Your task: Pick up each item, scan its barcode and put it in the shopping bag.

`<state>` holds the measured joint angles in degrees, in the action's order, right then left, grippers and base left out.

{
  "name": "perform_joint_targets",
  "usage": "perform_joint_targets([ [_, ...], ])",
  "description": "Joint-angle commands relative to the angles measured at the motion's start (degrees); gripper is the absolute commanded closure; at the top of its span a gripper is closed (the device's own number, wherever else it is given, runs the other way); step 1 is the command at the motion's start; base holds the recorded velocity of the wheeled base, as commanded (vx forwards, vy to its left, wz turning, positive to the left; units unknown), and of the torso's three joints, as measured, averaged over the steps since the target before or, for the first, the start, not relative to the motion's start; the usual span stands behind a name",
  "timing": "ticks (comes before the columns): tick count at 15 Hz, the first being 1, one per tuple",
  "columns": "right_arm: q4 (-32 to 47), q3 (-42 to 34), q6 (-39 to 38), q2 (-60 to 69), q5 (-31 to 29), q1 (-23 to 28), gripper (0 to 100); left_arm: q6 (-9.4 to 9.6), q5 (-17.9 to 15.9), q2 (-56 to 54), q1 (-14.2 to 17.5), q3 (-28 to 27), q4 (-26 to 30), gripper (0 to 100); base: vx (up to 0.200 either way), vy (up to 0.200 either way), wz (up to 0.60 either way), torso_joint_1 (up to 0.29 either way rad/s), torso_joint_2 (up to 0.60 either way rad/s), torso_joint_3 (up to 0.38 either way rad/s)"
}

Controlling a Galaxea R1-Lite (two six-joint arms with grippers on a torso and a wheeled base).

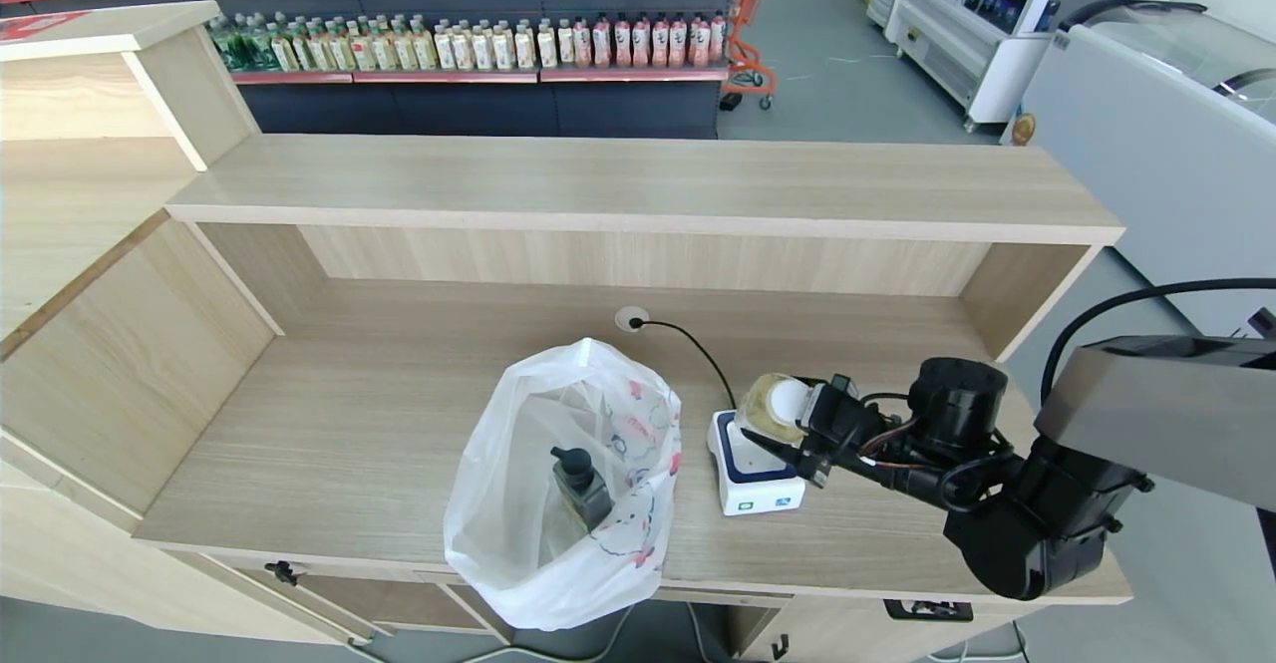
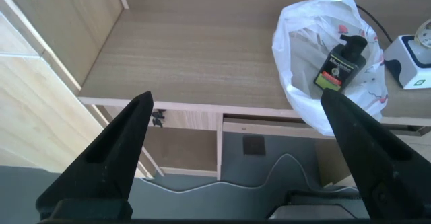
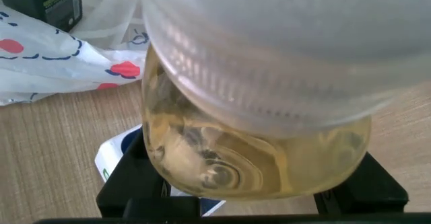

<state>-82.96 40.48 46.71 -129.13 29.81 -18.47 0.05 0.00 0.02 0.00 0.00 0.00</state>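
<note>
Head view: my right tool [image 1: 797,424] pinches the jar [image 1: 774,406], tipped sideways above the scanner [image 1: 753,469] near the desk's [image 1: 379,414] front edge. I judge a slip possible, since smooth glass with heavy contents would strike the scanner. The shopping bag [image 1: 563,484], beside the scanner at the front edge, stands open and holds a black pump bottle [image 1: 580,489]. The jar holds yellowish liquid with pale solids, lid on. My left tool [image 2: 236,99] is spread and empty.

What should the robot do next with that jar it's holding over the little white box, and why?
Probably carry the jar to its left, over the open bag. The right gripper holds it just above the scanner, so the scan looks underway, and a pump bottle already lies in the bag.
</note>
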Motion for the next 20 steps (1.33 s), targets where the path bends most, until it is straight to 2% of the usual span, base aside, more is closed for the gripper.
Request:
perform_joint_targets([
  [1,0.0,0.5,0.0,-0.5,0.2,0.1,100,-0.05,0.0,0.0,0.0,0.0,0.0,0,0.0,0.0,0.0,0.0,0.0,0.0],
  [9,-0.5,5.8,0.9,-4.5,5.2,1.4,100,0.04,0.0,0.0,0.0,0.0,0.0,0,0.0,0.0,0.0,0.0,0.0,0.0],
  [20,-0.6,5.9,0.9,-5.5,5.4,1.9,100,0.04,0.0,0.0,0.0,0.0,0.0,0,0.0,0.0,0.0,0.0,0.0,0.0],
])
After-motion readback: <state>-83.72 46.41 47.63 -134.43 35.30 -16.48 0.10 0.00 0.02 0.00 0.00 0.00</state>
